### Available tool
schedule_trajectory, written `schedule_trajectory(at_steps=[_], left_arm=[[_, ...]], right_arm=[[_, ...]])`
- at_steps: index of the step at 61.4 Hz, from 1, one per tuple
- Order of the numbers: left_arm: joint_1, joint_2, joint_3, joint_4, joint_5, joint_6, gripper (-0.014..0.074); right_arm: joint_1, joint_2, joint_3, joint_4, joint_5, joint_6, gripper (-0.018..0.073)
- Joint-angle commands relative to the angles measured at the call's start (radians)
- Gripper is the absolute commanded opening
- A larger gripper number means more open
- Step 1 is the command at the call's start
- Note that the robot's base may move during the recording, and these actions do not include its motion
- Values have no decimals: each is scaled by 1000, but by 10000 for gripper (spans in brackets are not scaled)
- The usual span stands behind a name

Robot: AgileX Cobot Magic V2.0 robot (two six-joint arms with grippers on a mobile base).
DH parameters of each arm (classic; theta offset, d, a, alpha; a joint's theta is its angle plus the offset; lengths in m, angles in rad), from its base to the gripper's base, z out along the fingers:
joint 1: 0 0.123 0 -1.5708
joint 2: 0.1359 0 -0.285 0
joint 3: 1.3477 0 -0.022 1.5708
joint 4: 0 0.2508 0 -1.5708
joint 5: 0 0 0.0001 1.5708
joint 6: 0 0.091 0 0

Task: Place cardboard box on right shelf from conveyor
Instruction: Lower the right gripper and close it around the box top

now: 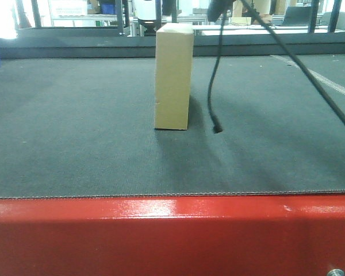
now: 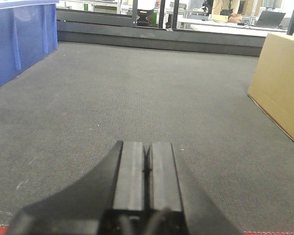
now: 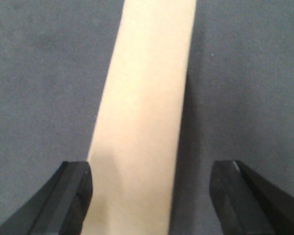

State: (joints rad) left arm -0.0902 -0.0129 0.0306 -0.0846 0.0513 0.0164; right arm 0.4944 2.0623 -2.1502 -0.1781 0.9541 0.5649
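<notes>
The tan cardboard box (image 1: pixel 173 77) stands upright on its narrow end in the middle of the dark grey conveyor (image 1: pixel 75 138), behind the glossy red frame (image 1: pixel 161 236). In the left wrist view the cardboard box (image 2: pixel 281 83) sits at the far right. My left gripper (image 2: pixel 147 161) is shut with nothing in it, low over the belt near the front edge. My right gripper (image 3: pixel 149 183) looks straight down on the box's narrow top (image 3: pixel 147 107), open wide, one finger on each side, not touching. The right shelf is out of view.
A blue plastic bin (image 2: pixel 17 41) stands at the left edge of the belt. A black cable (image 1: pixel 214 86) hangs down just right of the box, and another cable (image 1: pixel 310 75) slants across the right. Racks and tables stand beyond the belt's far edge.
</notes>
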Motion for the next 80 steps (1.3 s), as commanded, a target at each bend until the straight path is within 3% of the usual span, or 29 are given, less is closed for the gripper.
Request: schedule_trajectory(at_steps=[1, 61, 65, 80], left_arm=[[-6, -12, -4, -7, -91, -5, -119], [-6, -12, -4, -7, -91, -5, -119], [-6, -12, -4, -7, -91, -5, -119], [-6, -12, -4, -7, -91, -5, -119]], right_arm=[[2, -55, -61, -33, -93, 30, 592], [3, 66, -59, -43, -185, 44, 578], [3, 76, -59, -43, -175, 44, 527], [3, 61, -59, -45, -148, 43, 158]])
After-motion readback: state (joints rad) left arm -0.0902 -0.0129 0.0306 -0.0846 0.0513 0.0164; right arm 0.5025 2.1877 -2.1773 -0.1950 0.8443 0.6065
